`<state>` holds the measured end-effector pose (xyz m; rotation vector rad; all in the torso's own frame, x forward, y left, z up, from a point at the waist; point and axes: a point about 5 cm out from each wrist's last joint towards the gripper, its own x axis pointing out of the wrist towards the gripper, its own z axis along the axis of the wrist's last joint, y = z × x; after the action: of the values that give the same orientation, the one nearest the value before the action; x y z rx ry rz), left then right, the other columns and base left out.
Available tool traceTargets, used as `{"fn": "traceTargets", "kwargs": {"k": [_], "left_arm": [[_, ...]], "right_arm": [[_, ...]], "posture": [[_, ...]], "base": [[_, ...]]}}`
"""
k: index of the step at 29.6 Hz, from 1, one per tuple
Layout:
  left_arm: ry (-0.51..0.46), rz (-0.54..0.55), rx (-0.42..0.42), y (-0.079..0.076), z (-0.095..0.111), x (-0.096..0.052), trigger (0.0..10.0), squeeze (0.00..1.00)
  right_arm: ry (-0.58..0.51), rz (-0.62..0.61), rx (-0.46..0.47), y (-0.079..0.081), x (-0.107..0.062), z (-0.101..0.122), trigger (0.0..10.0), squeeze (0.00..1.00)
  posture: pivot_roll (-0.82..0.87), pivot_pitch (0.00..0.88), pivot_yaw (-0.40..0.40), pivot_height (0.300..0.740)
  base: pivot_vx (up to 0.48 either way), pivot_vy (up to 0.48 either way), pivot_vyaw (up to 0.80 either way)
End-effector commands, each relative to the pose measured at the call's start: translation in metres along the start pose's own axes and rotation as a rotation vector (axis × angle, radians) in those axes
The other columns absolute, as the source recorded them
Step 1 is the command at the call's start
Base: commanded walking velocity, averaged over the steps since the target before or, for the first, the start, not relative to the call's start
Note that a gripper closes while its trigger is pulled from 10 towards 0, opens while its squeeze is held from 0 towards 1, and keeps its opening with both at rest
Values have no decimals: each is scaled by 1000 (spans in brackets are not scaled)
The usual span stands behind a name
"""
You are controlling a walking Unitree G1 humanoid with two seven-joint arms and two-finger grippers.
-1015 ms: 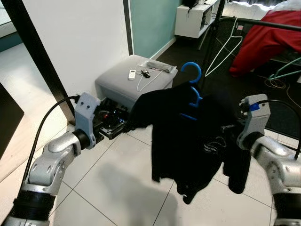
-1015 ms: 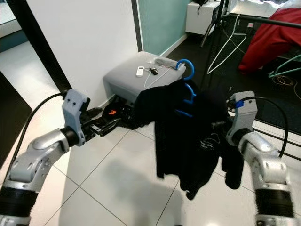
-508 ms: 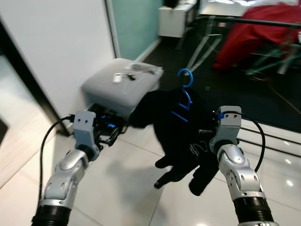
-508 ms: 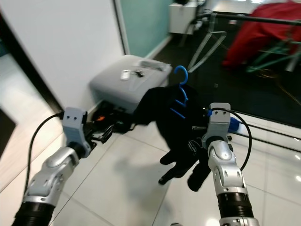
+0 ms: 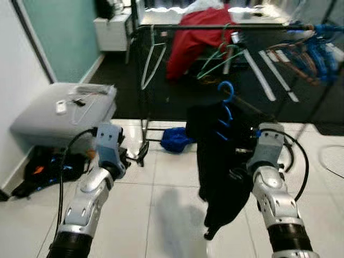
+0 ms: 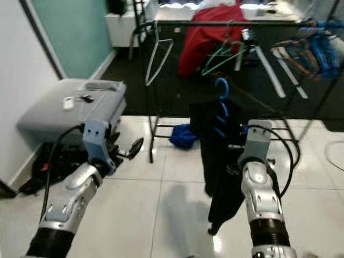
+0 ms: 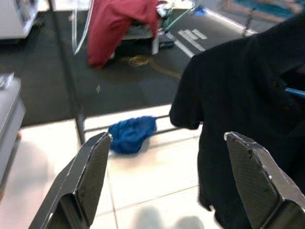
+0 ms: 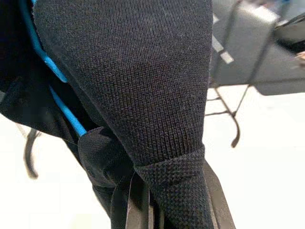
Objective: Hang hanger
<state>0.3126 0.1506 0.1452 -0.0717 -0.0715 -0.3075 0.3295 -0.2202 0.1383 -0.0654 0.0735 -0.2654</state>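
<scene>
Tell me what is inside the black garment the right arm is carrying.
A blue hanger sits inside the black garment: its hook pokes out above the collar and part of its frame shows at the neck opening. The rest of it is covered by fabric, as are the right gripper's jaws.

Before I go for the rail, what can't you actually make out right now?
- Right hand: in the right wrist view the black garment wraps its fingers, hiding whether they pinch the blue hanger or just cloth.
- Hanger's shoulders: buried in the garment in the eye views.
- Rail: its right end runs off the right eye view's edge.
- Items on the grey box: too small to identify.
</scene>
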Motion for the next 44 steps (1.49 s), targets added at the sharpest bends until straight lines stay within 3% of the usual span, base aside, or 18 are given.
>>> {"fn": "traceTargets", "kwargs": {"k": [1, 8, 13, 19, 27, 37, 44], "left_arm": [[26, 4, -14, 2, -8, 0, 10000, 0], [8, 2, -28, 1, -7, 2, 10000, 0], [5, 41, -34, 5, -7, 2, 10000, 0], [1, 22, -29, 3, -7, 4, 10000, 0], [0, 15, -30, 3, -8, 4, 10000, 0], [0, 6, -35, 5, -9, 5, 10000, 0], [2, -4, -34, 5, -10, 6, 10000, 0]], "right_arm": [[-68, -8, 1, 1, 1, 11, 0, 0], [-94, -43, 8, -6, 3, 14, 0, 0], [-104, -45, -1, -7, 4, 15, 0, 0], [-115, -55, -1, -8, 5, 18, 0, 0], [-117, -69, 5, -11, 6, 19, 0, 0], [-143, -80, 9, -13, 8, 25, 0, 0], [-146, -104, 7, -22, 11, 26, 0, 0]], "posture": [[-140, 71, 16, 740], [-143, 74, 20, 740], [-143, 74, 21, 740], [-142, 75, 24, 740], [-145, 76, 27, 740], [-147, 77, 27, 740], [-151, 78, 28, 740]], "base": [[0, 0, -800], [0, 0, -800], [327, 0, 0], [480, 0, 0], [480, 0, -745], [480, 0, 0], [480, 0, -643]]}}
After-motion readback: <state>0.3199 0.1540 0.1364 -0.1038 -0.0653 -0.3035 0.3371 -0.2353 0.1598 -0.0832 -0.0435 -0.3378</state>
